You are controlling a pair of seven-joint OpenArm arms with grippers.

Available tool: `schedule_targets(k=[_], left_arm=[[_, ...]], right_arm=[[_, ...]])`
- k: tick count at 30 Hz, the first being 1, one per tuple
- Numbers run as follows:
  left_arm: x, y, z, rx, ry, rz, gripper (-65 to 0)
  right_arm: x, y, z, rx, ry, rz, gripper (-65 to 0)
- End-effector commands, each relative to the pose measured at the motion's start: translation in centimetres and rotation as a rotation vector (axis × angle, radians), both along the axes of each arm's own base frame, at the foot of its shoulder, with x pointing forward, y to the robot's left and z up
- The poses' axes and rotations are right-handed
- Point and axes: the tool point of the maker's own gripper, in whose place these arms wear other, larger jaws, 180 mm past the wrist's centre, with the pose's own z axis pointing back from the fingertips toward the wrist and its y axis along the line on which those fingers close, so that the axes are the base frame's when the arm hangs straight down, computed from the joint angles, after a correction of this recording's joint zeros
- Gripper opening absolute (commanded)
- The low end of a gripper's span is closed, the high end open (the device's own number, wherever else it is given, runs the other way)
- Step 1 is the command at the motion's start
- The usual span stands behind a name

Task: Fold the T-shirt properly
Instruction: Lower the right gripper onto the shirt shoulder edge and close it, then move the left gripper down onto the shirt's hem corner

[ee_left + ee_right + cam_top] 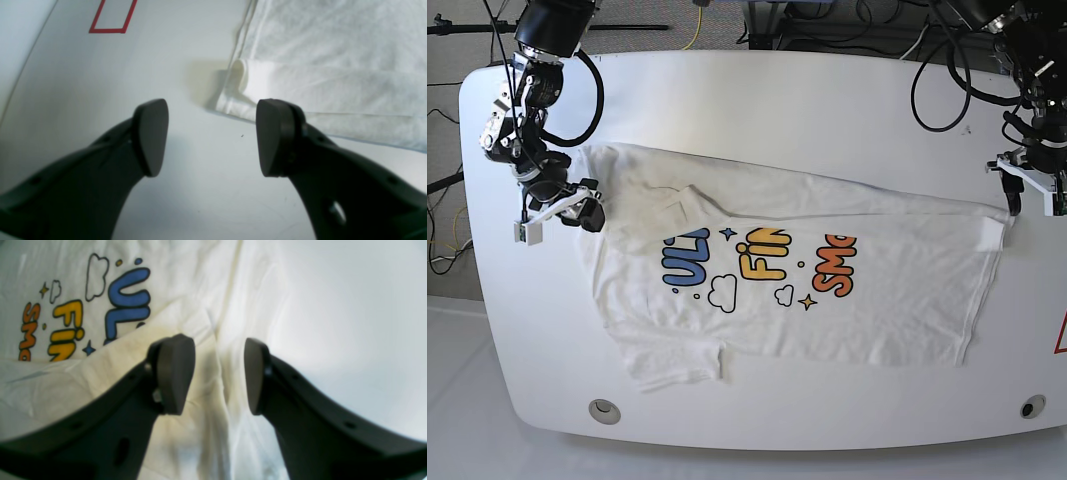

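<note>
I judged the shirt light and limp, best pinched at its hem corners; my left gripper and right gripper both gaped empty.

**Bright, even light; soft wrist views**

Overhead light was strong and flat. The white table glared in the right wrist view's upper right. Both wrist views were soft, their near fingers blurred, with curved edges. Yellowish shadows fell on the T-shirt.
</note>
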Motion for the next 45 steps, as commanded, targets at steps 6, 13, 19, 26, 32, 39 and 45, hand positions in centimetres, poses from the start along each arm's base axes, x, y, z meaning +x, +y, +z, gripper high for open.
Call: schedule_targets(k=[6, 13, 19, 26, 32, 39, 45], left_arm=[[1.1, 0.5, 2.0, 0.031, -0.054, -0.016, -27.1], [2.4, 0.2, -0.6, -0.059, -0.018, 0.007, -38.2], [2.4, 0.1, -3.3, -0.128, 0.047, 0.024, -55.2], [2.1, -0.2, -6.0, -0.183, 0.102, 0.027, -65.0], [1.6, -0.7, -7.4, -0.208, 0.127, 0.019, -65.0], [1.1, -0.7, -8.2, -0.214, 0.119, 0.016, -65.0], [1.2, -0.8, -7.8, -0.203, 0.109, 0.007, -64.3]], right_arm=[[1.0, -1.7, 1.7, -0.156, -0.035, 0.016, -39.0], [1.3, 0.5, 0.9, -0.165, -0.018, 0.085, -53.2], [1.3, 1.5, 0.4, -0.16, -0.006, 0.109, -60.6], [1.4, 2.3, -0.5, -0.153, 0.019, 0.122, -65.0], [1.4, 2.9, -1.9, -0.123, 0.034, 0.121, -65.0], [1.0, 4.8, -4.0, -0.053, 0.034, 0.133, -65.0], [0.6, 5.2, -4.4, -0.12, 0.038, 0.171, -65.0]])
